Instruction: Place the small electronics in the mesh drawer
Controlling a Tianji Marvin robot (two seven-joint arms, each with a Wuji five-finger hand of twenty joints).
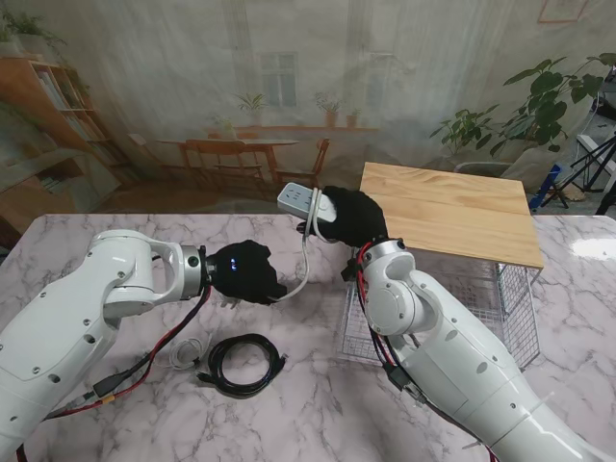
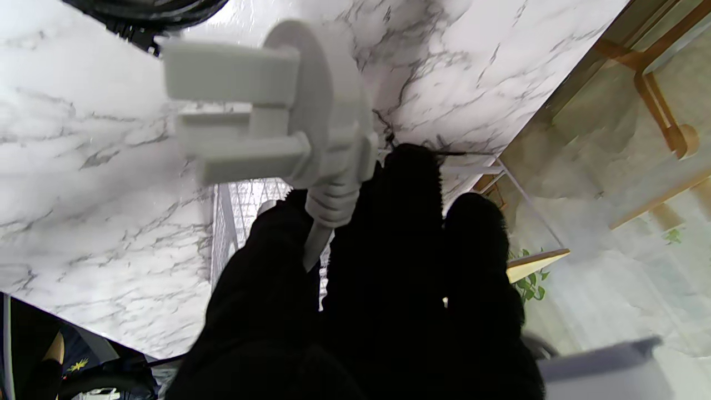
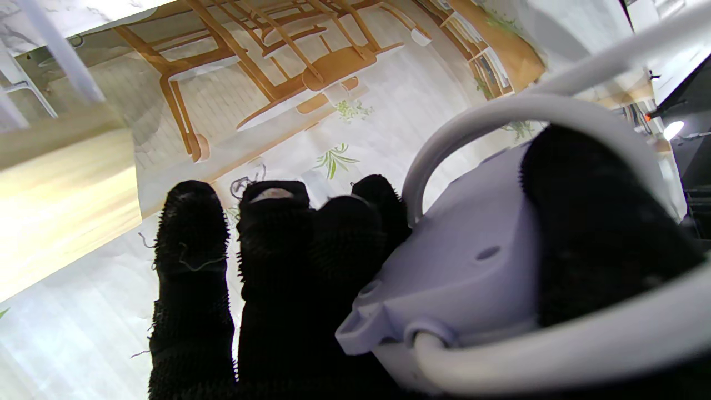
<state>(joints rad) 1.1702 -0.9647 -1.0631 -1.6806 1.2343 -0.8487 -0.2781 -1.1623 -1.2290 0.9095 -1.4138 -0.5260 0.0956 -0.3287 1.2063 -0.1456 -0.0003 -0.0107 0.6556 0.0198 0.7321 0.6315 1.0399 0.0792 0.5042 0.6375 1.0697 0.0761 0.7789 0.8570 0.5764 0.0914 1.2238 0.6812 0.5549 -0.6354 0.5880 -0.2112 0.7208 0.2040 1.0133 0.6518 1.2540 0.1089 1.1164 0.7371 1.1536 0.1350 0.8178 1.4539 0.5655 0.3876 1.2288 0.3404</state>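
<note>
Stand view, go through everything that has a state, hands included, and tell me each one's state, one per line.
Power strip: lifted off the table, held by the right hand.
Plug: in the air, its cord pinched by the left hand.
Right hand: shut on the power strip.
Left hand: shut on the cord.
Mesh drawer: pulled out under the wooden top.
Black cable: coiled on the table.

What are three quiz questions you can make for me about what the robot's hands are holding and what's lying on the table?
1. True or false: the right hand holds the white power strip up off the table.
2. What does the left hand grip? A) a black mouse B) the white plug C) nothing
3. Which item lies on the marble table nearest to me: the ____ cable coil?

Key: 1 true; 2 B; 3 black.
</note>
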